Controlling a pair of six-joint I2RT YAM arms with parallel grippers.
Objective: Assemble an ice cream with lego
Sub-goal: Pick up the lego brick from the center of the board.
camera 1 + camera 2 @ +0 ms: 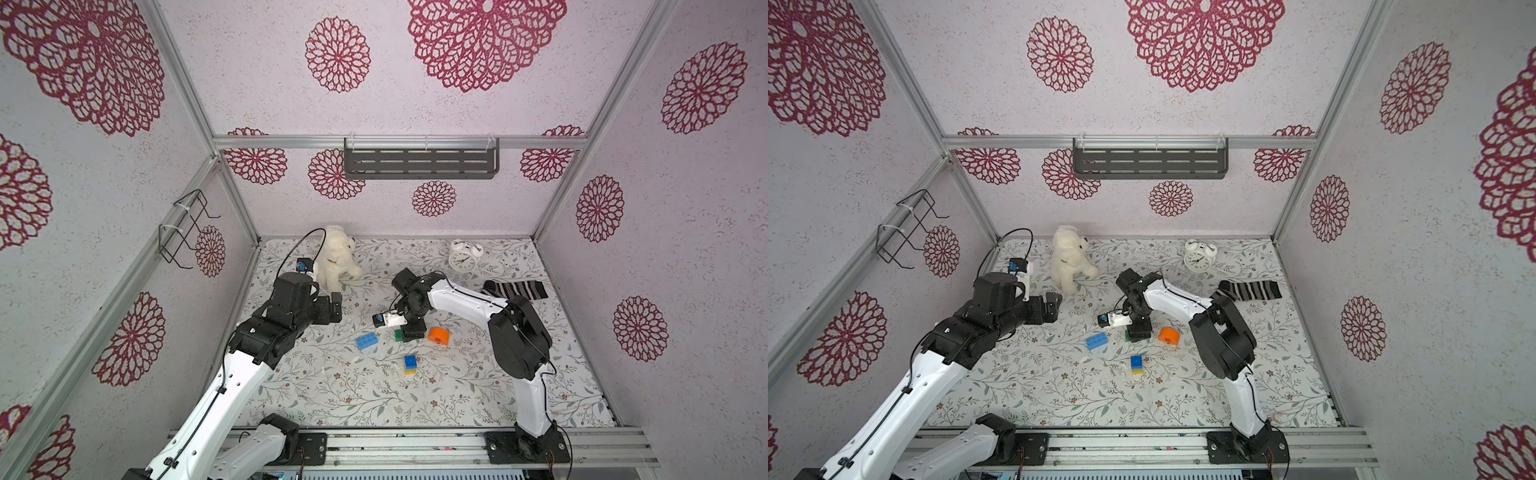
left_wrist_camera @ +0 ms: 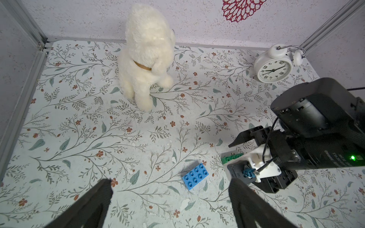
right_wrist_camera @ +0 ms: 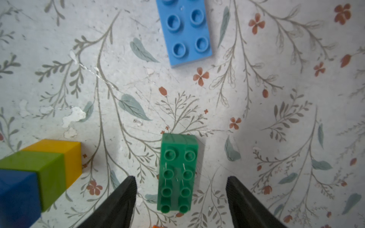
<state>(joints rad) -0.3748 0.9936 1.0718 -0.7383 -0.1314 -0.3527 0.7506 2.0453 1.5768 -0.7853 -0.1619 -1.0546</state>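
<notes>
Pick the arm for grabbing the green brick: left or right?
Right. The right gripper hangs over the green brick, jaws open either side. The left gripper, also open, sits off by the plush dog.

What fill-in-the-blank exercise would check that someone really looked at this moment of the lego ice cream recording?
The brick between the right gripper's open fingers is coloured ____.
In the three-brick stack, lime sits between dark blue and ____.
The orange dome lies nearest the ____ gripper.
The left gripper holds ____.
Missing words: green; yellow; right; nothing.
</notes>
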